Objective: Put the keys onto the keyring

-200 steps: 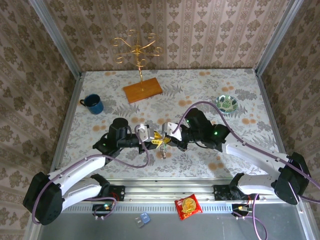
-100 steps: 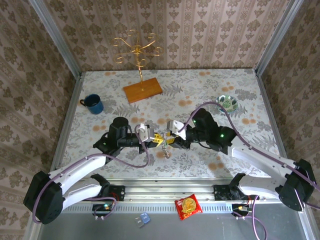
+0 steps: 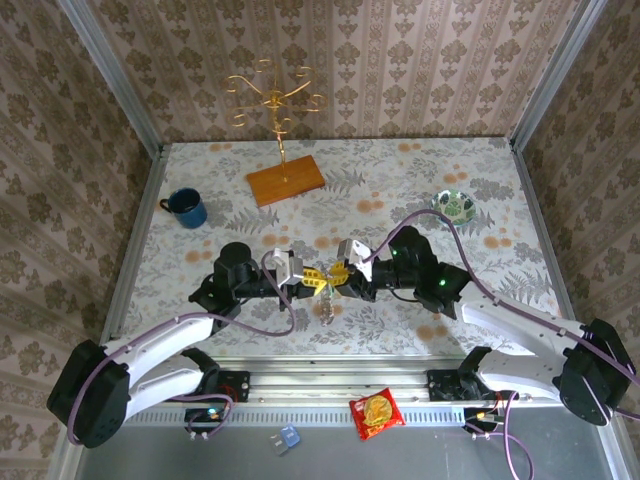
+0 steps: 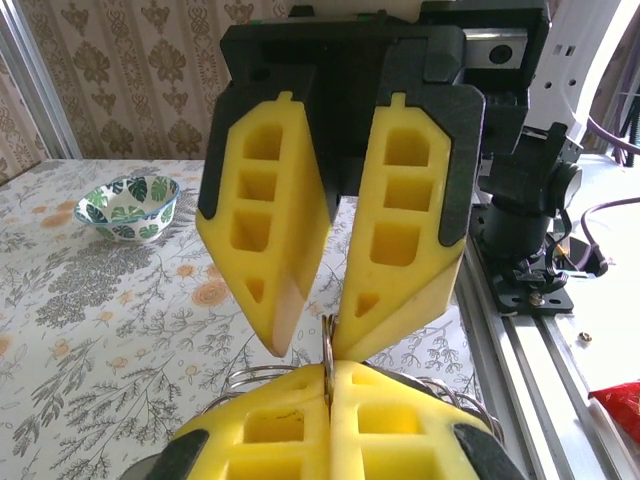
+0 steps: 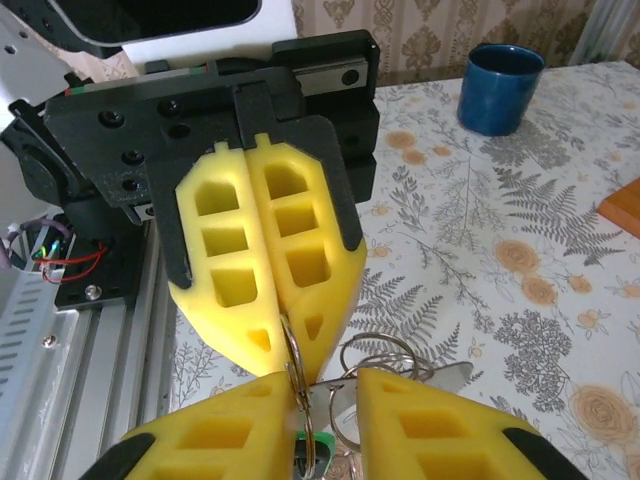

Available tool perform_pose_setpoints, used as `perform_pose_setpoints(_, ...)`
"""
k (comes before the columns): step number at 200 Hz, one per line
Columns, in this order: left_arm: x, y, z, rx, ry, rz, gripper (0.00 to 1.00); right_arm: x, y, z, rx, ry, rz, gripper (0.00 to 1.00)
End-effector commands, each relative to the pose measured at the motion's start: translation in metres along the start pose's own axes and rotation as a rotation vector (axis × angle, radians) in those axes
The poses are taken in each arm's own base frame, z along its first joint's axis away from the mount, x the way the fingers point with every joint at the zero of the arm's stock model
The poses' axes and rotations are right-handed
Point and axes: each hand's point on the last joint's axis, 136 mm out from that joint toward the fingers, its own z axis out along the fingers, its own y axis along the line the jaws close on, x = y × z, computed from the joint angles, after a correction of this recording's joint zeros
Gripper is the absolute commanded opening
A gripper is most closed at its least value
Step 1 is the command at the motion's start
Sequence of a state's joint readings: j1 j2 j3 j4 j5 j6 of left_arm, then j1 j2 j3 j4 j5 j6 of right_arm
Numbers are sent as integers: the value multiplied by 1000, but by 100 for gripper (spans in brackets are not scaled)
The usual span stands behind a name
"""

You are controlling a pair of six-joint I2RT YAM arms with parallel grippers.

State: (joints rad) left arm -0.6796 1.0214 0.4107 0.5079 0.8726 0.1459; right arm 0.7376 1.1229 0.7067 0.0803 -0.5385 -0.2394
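Left gripper (image 3: 312, 281) now clenches the thin grey wire keyring (image 5: 292, 360); right gripper (image 3: 338, 277), at 3 o'clock, closes to regrip.

The left gripper (image 5: 287, 338) is seen head-on, its yellow fingers (image 5: 225, 270) pressed flat together and their tips clamped on the thin wire of the keyring (image 5: 294, 368), which is held on edge. The right gripper (image 5: 325, 385) is seen at the bottom, its jaws parted. The wire is passed down the gap between them, close against one finger. Further wire loops (image 5: 375, 350) are hung just beside it, and the green head of a key (image 5: 299, 462) is glimpsed lower down. A blue mug (image 5: 500, 88) is stood upright on the flowered table (image 5: 480, 260), near the edge by the papered wall — a wooden slab (image 5: 622, 205) is cut off at the side.
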Motion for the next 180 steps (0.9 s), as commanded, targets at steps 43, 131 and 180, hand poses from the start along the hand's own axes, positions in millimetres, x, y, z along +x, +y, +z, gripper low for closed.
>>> perform_pose_setpoints(43, -14, -4, 1, 31, -65, 27, 9, -6, 9, 5, -67, -42, 11, 0)
perform_pose_setpoints(131, 3, 0, -5, -13, 112, 72, 20, 3, 11, -1, -95, 170, -139, 0)
perform_pose_setpoints(180, -1, 3, -1, 9, 124, 90, 11, -2, 19, 5, -139, 244, -228, 0)
